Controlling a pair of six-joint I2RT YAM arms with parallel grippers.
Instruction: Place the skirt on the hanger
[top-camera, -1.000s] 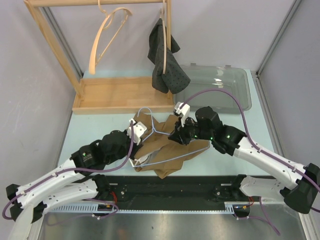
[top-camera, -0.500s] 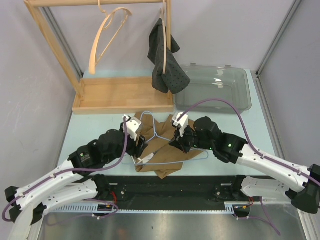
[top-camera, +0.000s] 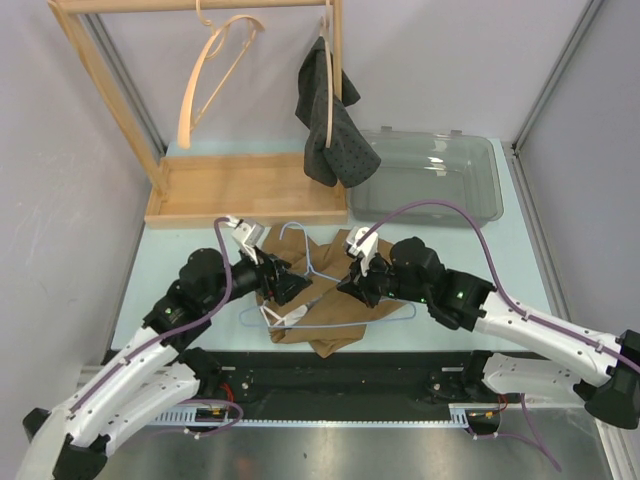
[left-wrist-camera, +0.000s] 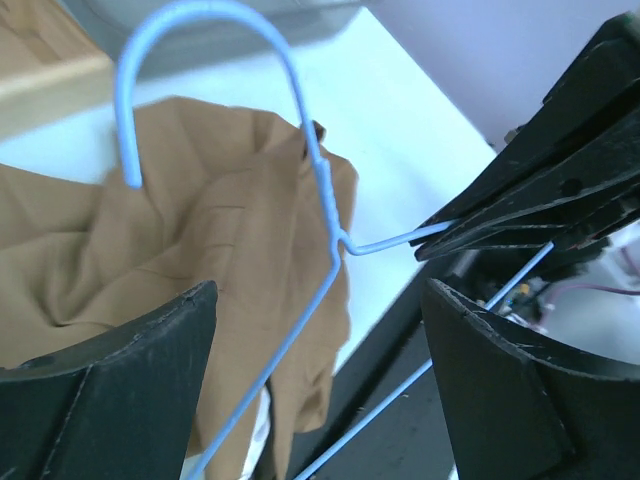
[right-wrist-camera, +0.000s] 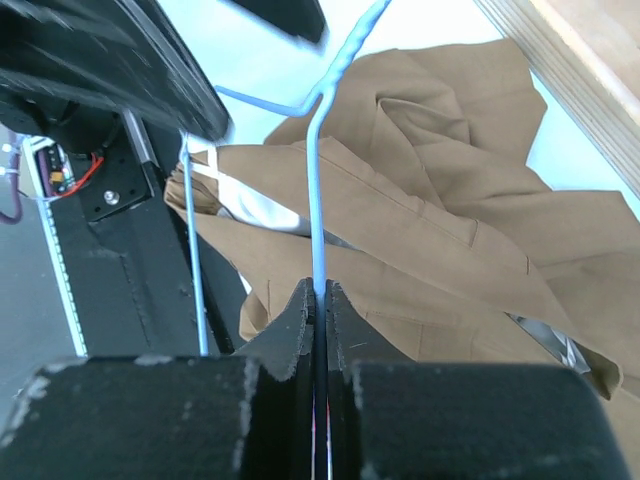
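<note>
The left gripper (top-camera: 284, 286) is still at the thin blue wire hanger (left-wrist-camera: 322, 185), and its jaws now stand wide apart. The right gripper (right-wrist-camera: 320, 296) stays clamped on the hanger's wire. The crumpled tan cloth skirt (top-camera: 336, 338) lies under the hanger at the near side, with one strap loop already over the hanger's left end. The left gripper looks free to fetch the skirt.

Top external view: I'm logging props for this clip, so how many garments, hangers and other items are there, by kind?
Garments: 2, the brown skirt and the dark garment
Hangers: 3, the blue wire hanger, the bare wooden hanger and the draped wooden hanger
Clear bin: 1
Wooden rack: 1
Total: 7
</note>
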